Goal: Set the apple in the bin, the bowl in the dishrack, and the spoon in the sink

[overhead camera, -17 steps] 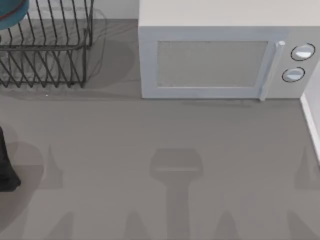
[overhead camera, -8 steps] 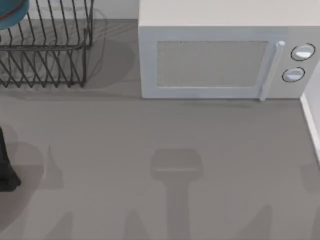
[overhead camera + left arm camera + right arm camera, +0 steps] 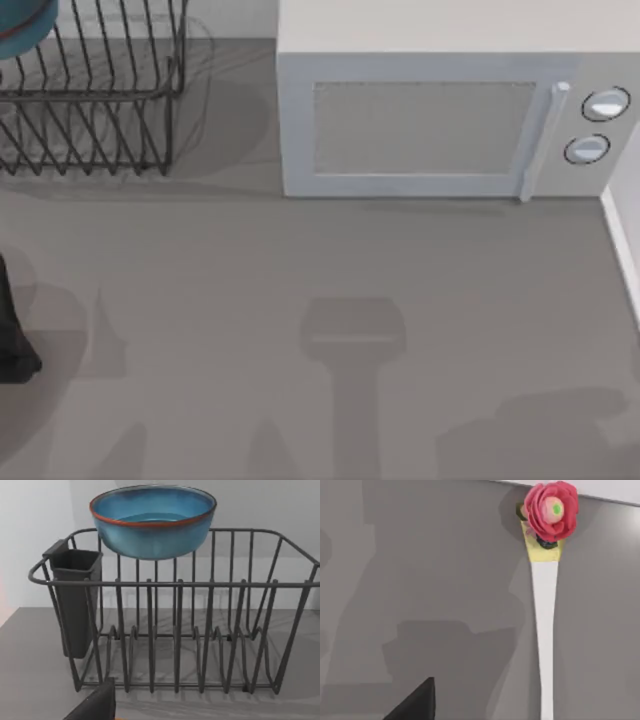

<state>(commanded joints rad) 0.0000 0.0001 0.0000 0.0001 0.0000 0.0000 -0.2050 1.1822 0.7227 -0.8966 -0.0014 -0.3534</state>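
The teal-blue bowl (image 3: 152, 522) with a reddish rim stands upright at the far side of the black wire dishrack (image 3: 200, 583), level with its top rail; what it rests on I cannot tell. From above, the bowl (image 3: 25, 25) and dishrack (image 3: 100, 110) sit at the table's far left. My left arm (image 3: 12, 335) is at the left edge, and one dark finger (image 3: 95, 706) faces the rack from a short way off. The spoon (image 3: 544, 630), white-handled with a red flower end (image 3: 551, 510), lies flat on the table under my right wrist, beside one dark finger (image 3: 415, 702). The apple, bin and sink are out of view.
A white microwave (image 3: 430, 125) with its door shut stands at the back, right of the rack. A black cutlery holder (image 3: 75, 600) hangs on the rack's end. A white wall edge (image 3: 622, 250) borders the table's right side. Grey tabletop (image 3: 300, 260) lies in front.
In the top view the shadow at the table's front right has shifted left and spread into a broad patch. The left arm, rack and bowl have not moved.
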